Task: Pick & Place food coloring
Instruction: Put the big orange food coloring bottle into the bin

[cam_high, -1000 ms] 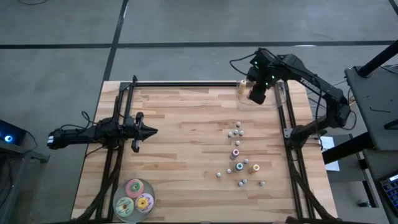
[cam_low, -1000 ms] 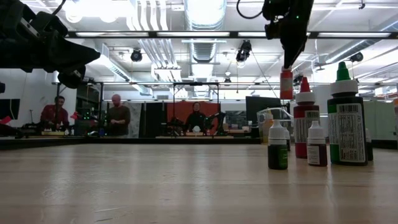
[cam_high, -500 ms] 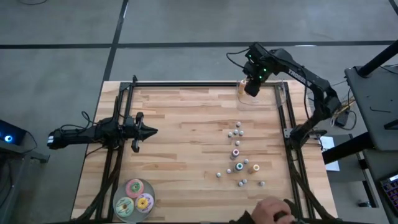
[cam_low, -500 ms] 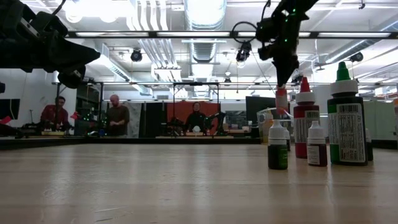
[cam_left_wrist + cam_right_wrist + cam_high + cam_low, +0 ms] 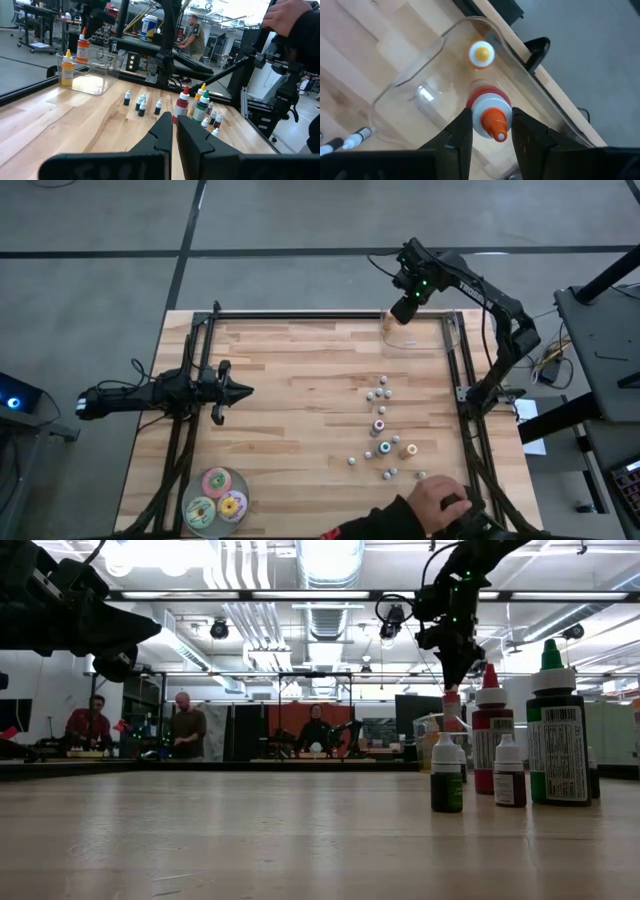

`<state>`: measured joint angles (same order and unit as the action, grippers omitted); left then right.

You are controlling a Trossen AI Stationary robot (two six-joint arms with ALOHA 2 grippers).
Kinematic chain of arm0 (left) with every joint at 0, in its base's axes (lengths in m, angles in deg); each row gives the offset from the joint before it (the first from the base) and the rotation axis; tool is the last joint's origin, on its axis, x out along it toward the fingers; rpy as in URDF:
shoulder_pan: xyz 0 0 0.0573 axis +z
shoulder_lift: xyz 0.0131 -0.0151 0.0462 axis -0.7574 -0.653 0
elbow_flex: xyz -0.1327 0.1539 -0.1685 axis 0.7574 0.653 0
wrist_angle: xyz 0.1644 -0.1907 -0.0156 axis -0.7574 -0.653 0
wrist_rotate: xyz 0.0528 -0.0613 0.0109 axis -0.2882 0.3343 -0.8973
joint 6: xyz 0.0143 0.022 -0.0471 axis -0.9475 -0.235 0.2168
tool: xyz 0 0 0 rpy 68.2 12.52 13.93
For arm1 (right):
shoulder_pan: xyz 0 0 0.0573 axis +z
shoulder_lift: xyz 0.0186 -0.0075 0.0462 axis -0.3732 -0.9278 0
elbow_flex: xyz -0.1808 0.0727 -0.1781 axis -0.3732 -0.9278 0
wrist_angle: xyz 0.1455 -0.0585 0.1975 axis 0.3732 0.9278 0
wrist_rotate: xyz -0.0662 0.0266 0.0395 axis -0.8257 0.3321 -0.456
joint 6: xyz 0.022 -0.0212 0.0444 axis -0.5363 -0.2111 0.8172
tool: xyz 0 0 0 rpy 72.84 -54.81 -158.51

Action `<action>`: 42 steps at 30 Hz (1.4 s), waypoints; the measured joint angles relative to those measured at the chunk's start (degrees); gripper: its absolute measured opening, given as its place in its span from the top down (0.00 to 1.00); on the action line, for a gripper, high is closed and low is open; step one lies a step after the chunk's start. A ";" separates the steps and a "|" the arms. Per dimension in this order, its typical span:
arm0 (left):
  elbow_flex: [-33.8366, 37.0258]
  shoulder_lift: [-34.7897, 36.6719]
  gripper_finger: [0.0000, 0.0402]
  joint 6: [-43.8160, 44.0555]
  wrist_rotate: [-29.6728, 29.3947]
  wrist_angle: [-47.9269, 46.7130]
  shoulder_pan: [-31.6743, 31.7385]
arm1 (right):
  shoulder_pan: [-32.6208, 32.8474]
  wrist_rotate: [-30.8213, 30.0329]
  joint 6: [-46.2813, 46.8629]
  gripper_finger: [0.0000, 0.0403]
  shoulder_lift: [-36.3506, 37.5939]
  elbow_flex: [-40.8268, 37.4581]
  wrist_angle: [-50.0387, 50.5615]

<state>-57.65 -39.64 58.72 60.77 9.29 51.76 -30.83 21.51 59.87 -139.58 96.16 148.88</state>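
- The orange-capped bottle (image 5: 490,117) hangs between the fingers of the right gripper (image 5: 404,310), which are closed on its neck, inside the clear bin (image 5: 410,80) at the table's far right corner.
- A second ago the same bottle hung high above the table; it has come down into the bin — by my reading the placing is all but done and only the rest of the lowering and the release are left.
- A yellow-capped bottle (image 5: 481,53) already stands in the bin, just beside it.
- The other bottles (image 5: 383,430) stand loose on the right half of the table (image 5: 290,410), well apart from the bin.
- A person's hand (image 5: 435,502) has come in at the near edge, close to the nearest bottles.
- The left gripper (image 5: 235,391) waits at mid-left, fingers nearly together, holding nothing.
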 joint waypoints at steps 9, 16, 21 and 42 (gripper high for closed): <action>0.00 0.00 1.00 -0.02 0.00 0.00 0.00 | -1.49 -2.85 0.16 0.75 -1.56 -0.20 -0.34; -0.02 0.00 1.00 0.00 0.00 0.00 0.00 | -1.66 -2.86 1.06 0.75 -3.06 -0.90 -2.54; 0.00 0.00 1.00 -0.02 0.02 -0.01 0.00 | -2.40 -2.85 2.52 0.75 -3.21 -1.90 -4.53; 0.00 0.00 1.00 -0.02 0.02 0.00 0.00 | -3.42 -2.65 9.52 0.75 -3.10 -8.93 -12.82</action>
<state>-57.65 -39.64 58.70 60.79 9.29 51.76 -34.25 18.86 69.40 -142.68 87.23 136.06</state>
